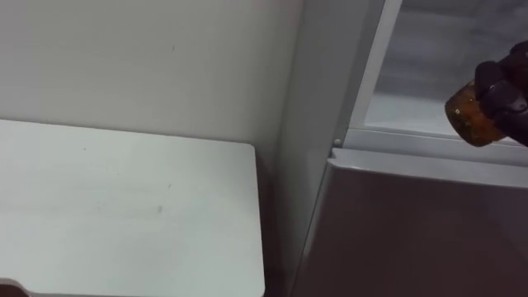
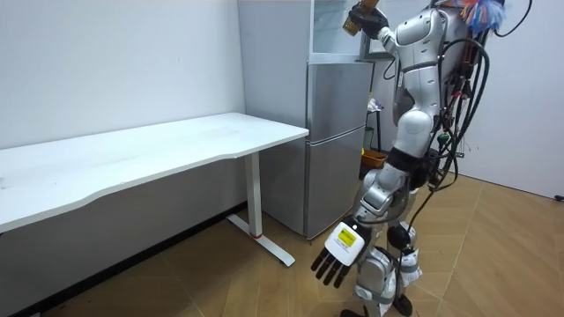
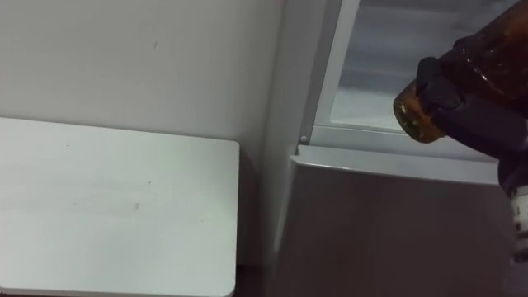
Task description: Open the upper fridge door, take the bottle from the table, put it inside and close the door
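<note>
In the left eye view your right hand (image 1: pixel 505 92) comes in at the right edge, its dark fingers curled round the amber bottle (image 1: pixel 469 115). The bottle hangs at the sill of the open upper fridge compartment (image 1: pixel 412 107), just above the top edge of the closed lower door (image 1: pixel 412 231). The white table (image 1: pixel 124 198) lies well apart to the left. In the room view the robot stands before the fridge with its right arm raised and the bottle at the compartment's mouth. The left hand (image 2: pixel 337 257) hangs low by the leg, fingers straight. In the right eye view the bottle's long axis runs from upper right down to lower left, round end leading. The shelf therefore lies ahead and left of your hand, and I judge 1 push along that axis carries it in.
</note>
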